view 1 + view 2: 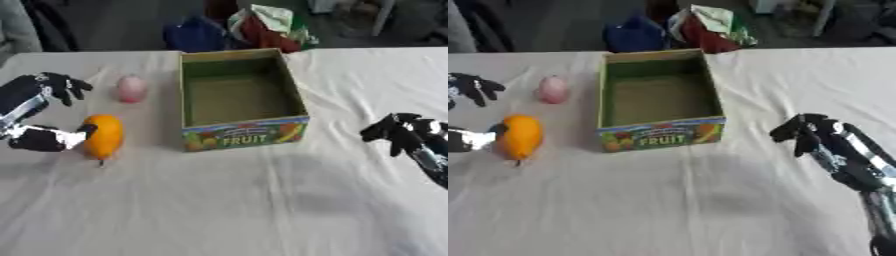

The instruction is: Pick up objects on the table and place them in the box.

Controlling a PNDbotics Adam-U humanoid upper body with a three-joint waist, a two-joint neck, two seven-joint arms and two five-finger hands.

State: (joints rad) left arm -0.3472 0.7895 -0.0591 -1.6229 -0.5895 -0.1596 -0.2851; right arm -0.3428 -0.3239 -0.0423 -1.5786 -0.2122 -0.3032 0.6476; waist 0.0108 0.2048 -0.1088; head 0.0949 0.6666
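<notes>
Two pieces of fruit lie outside the box, both on the left half of the white tablecloth. Left hand: spread wide at the table's left edge, upper fingers splayed in the air, thumb low and touching or just beside the orange fruit; released, grasping nothing yet. Orange fruit: round, smooth-skinned, lying just to the right of that hand's thumb, a short stalk at its near end; probably light and rigid, likely a slick surface that could roll or squirt from a pinch, so best taken across its thick middle with fingers over the top and thumb opposite. Pink fruit: small, rounded, beyond and to the right of the left hand's fingers, apart from them; looks light, and may roll if nudged. Box: open-topped cardboard, printed FRUIT on the near wall, nothing visible inside, farther right of the left hand than both fruits. Right hand: well right of the box, fingers curled downward, open, holding nothing, idle.
</notes>
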